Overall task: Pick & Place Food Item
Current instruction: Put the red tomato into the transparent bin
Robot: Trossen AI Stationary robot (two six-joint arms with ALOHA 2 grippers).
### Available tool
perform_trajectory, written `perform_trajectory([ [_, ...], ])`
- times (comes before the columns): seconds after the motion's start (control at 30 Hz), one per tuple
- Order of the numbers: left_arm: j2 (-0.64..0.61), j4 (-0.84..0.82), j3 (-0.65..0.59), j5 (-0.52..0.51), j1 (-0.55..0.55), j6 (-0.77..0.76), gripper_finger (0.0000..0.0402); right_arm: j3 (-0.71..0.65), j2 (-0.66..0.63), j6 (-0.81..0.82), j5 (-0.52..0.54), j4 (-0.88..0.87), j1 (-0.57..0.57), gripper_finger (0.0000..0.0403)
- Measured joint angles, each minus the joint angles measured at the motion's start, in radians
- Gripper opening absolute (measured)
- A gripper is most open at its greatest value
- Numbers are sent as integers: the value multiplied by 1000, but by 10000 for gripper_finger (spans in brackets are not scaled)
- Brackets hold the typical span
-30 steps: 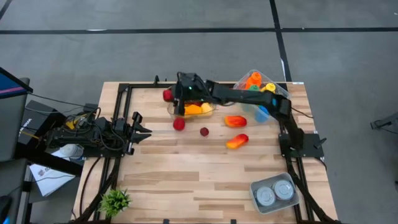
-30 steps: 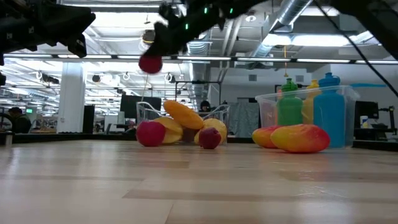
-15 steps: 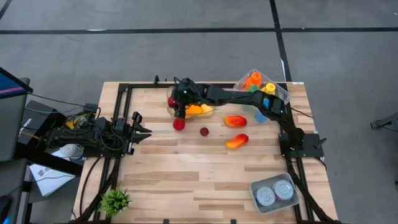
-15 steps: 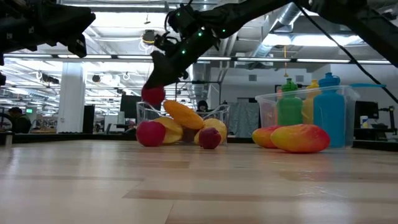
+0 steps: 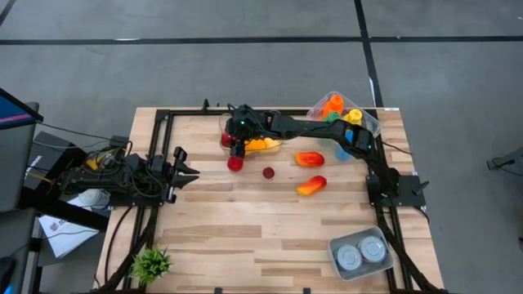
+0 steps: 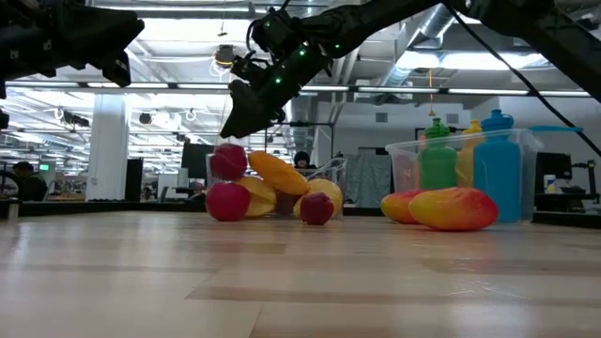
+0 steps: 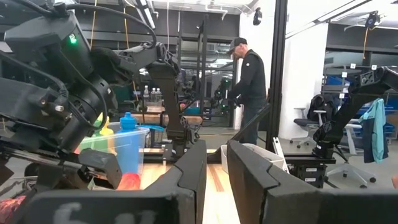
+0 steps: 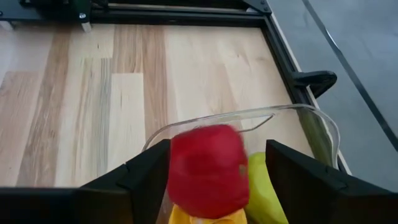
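The right gripper (image 8: 205, 186) hangs over the clear plastic bowl (image 8: 298, 121) at the far side of the counter (image 5: 245, 245), its jaws parted wider than the round red apple-like fruit (image 8: 208, 168) between them. The wrist view shows a gap only on the right side, and in the low view the fruit (image 6: 228, 161) sits just below the fingertips, on the yellow fruits (image 6: 277, 174) heaped in the bowl.

It is probably a light, hard, smooth toy, so it could roll off that rounded heap. Gripping across its widest part would be safest.

A second red fruit (image 5: 235, 163) lies just outside the bowl and a small dark red one (image 5: 268, 172) near it. Two orange-red fruits (image 5: 310, 184) lie further right, before a clear tub of coloured bottles (image 5: 339, 110). The left gripper (image 5: 181, 167) waits well apart at the counter's left edge, jaws nearly closed on nothing.
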Motion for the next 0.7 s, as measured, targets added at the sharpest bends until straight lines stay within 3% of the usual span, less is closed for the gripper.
perform_trajectory([
  [0.27, 0, 0, 0, 0, 0, 0, 53, -1, -10, -8, -75, -8, 1, 265],
  [0.47, 0, 0, 0, 0, 0, 0, 53, 1, -103, -5, -70, -60, 33, 271],
  [0.57, 0, 0, 0, 0, 0, 0, 53, 0, -153, 69, 1, -128, 68, 271],
  [0.7, 0, 0, 0, 0, 0, 0, 53, 1, -193, 196, 193, -236, 146, 271],
])
